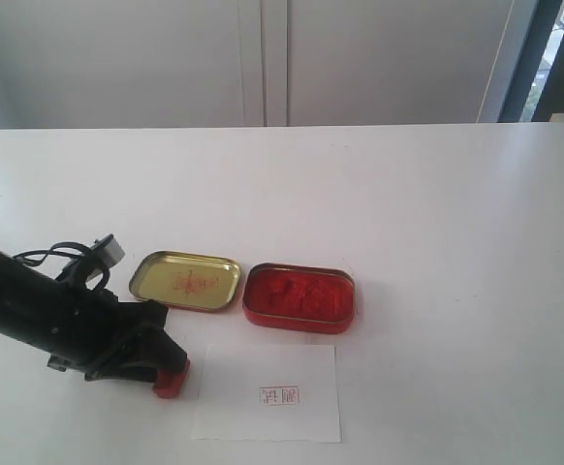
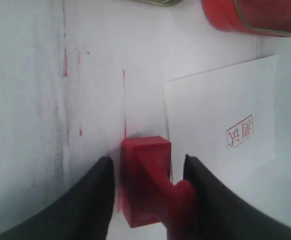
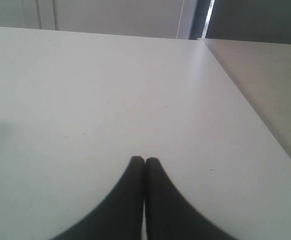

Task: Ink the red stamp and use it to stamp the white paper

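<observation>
Left gripper (image 2: 146,160): jaws apart, the red stamp (image 2: 145,185) filling the gap, a sliver of table (image 2: 35,100) showing beside one finger (image 2: 93,200); the white paper (image 2: 220,115) lying flat ahead of the other finger, its edge just beside the stamp; bare table ahead of the fingertips as far as the red tin (image 2: 225,20) and gold lid (image 1: 185,281), side by side across that way. Right gripper (image 3: 145,161): fingers pressed together; open tabletop ahead to the far edge.
</observation>
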